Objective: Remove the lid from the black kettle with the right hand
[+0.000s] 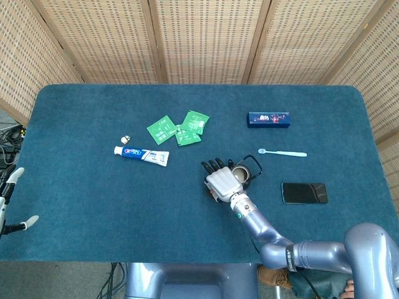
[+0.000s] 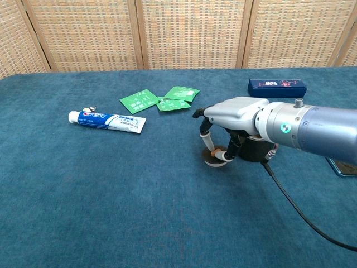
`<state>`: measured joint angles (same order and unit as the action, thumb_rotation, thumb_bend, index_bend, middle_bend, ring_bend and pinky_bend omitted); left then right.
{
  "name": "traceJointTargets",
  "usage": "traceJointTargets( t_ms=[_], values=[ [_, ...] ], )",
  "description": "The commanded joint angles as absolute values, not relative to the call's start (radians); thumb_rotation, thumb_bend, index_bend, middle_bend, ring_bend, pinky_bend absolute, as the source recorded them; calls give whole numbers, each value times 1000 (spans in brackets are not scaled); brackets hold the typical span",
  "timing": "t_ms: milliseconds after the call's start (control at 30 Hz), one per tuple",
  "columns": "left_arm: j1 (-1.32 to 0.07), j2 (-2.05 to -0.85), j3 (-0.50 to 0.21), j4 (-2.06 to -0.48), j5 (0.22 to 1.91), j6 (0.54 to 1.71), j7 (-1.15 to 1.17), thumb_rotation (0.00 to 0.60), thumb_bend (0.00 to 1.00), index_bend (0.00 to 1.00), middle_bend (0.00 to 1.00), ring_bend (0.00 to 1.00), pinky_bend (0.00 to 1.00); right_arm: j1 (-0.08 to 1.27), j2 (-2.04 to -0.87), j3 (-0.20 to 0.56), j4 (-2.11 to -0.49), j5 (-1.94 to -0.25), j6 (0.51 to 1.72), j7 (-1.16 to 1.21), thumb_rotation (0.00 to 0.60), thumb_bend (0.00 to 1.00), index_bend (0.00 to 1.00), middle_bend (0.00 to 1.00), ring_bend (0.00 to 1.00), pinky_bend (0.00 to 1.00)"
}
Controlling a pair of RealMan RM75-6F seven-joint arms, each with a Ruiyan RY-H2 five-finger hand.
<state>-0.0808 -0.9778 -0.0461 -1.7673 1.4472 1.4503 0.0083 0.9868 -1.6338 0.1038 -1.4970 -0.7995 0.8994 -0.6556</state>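
The black kettle (image 1: 243, 175) stands open near the table's middle, its wire handle tipped to its right side; in the chest view the kettle (image 2: 255, 151) is partly hidden behind my right hand (image 2: 227, 120). That hand holds the round black lid (image 2: 214, 158) by its brown knob between thumb and a finger, low over the cloth just left of the kettle. I cannot tell whether the lid touches the table. From the head view my right hand (image 1: 219, 181) covers the lid. My left hand (image 1: 7, 205) hangs off the table's left edge with fingers apart, holding nothing.
A toothpaste tube (image 1: 141, 154) and green sachets (image 1: 179, 129) lie to the left and behind. A blue box (image 1: 268, 119), a toothbrush (image 1: 283, 152) and a phone (image 1: 304, 192) lie right of the kettle. A small white item (image 1: 125, 138) sits by the tube.
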Motion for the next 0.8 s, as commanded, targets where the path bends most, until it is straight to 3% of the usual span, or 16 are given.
traceJointTargets(
  t_ms=[33,133,400,600,700,800],
  values=[
    [-81,-977,-46,-1766,1446,1449,4,600,0,0,0,0,0,990,-1643,96,-1482,-782,895,-667,600,415,338,26,0,0],
    [-83,-977,-46,-1766,1446,1445,4,600,0,0,0,0,0,989,-1626,101,-1502,-759,888,-665,600,257,217,0,0,0],
    [-87,-978,-42,-1774,1459,1444,12,600,0,0,0,0,0,963,-1529,122,-1632,-811,945,-634,600,247,199,8,0,0],
    [-77,-973,-34,-1776,1484,1466,2,600,0,0,0,0,0,877,-1340,111,-1799,-954,1036,-551,600,242,200,17,0,0],
    [-70,-971,-28,-1778,1503,1483,-2,600,0,0,0,0,0,811,-1244,80,-1834,-1059,1083,-479,600,184,200,17,0,0],
    [-62,-971,-22,-1779,1523,1499,-8,600,0,0,0,0,0,738,-1169,42,-1824,-1174,1144,-394,600,54,199,9,0,0]
  ],
)
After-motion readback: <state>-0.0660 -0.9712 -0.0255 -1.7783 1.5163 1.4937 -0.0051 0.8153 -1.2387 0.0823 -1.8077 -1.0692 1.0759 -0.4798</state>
